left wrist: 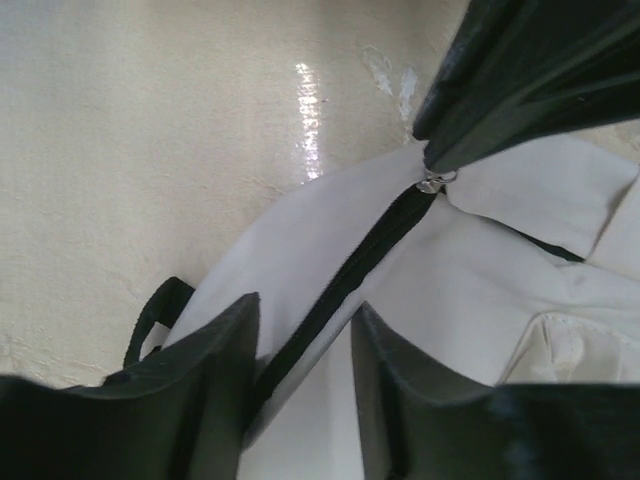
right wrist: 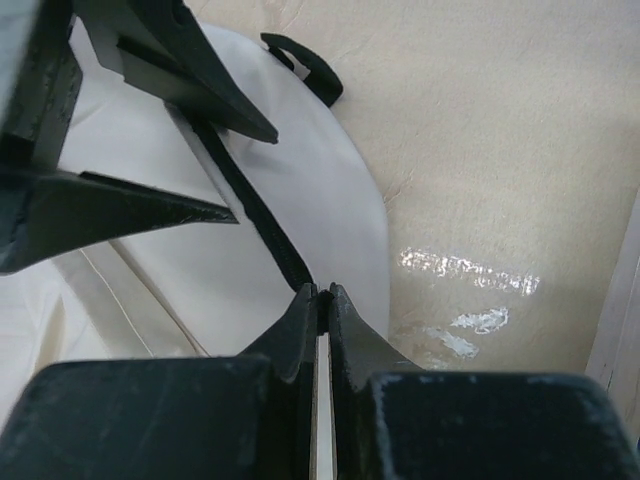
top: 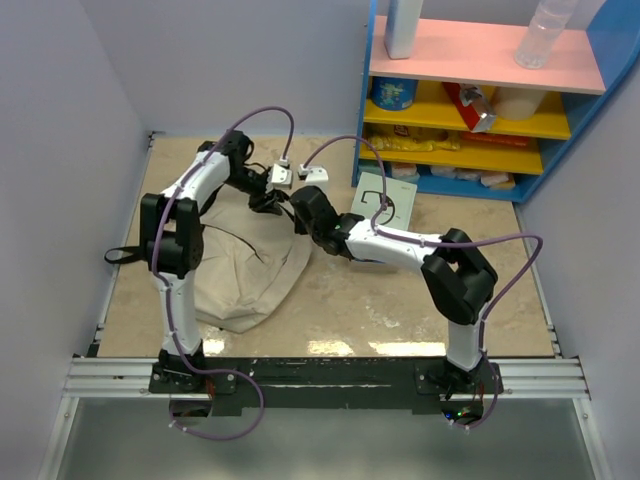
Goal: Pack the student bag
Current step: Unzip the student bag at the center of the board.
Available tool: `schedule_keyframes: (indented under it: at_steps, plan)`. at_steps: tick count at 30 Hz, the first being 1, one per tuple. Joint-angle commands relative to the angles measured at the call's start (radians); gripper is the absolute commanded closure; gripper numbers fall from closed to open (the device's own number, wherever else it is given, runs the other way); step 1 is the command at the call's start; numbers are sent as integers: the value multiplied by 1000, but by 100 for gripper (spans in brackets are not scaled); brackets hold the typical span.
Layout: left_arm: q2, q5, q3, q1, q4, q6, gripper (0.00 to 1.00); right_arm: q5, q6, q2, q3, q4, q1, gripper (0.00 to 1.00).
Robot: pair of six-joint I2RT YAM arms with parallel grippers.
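The student bag (top: 245,270), beige fabric with a black zipper, lies flat on the table's left half. It also shows in the left wrist view (left wrist: 470,290) and the right wrist view (right wrist: 310,190). My left gripper (left wrist: 305,305) is open, with its fingers on either side of the black zipper trim (left wrist: 345,280) near the bag's top edge. My right gripper (right wrist: 322,290) is shut on the zipper pull (left wrist: 432,182) at the end of that zipper. The two grippers meet at the bag's far right corner, the left (top: 265,203) beside the right (top: 297,212).
A flat grey book (top: 385,205) lies on the table just right of the grippers. A blue shelf unit (top: 480,100) with pink and yellow shelves holding packets and bottles stands at the back right. A black bag strap (top: 120,255) sticks out at the left.
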Motion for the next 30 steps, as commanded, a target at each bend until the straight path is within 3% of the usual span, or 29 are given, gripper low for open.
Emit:
schedule_keyframes:
  at_steps: [1, 3, 4, 5, 30]
  plan:
    - [-33, 25, -7, -19, 112, -49, 69, -8, 10, -70, -5, 33, -3, 100]
    - [-36, 25, -10, -22, 174, -107, 83, -11, 13, -69, -8, 33, -1, 100]
    - [-36, 22, -10, -22, 192, -124, 96, -14, 16, -67, -9, 33, -1, 100]
    - [-37, 21, -10, -25, 212, -142, 100, -14, 19, -67, -19, 33, -1, 100]
    - [-53, 5, -32, -19, 413, -436, 100, -40, 85, -132, -259, 73, 71, 100]
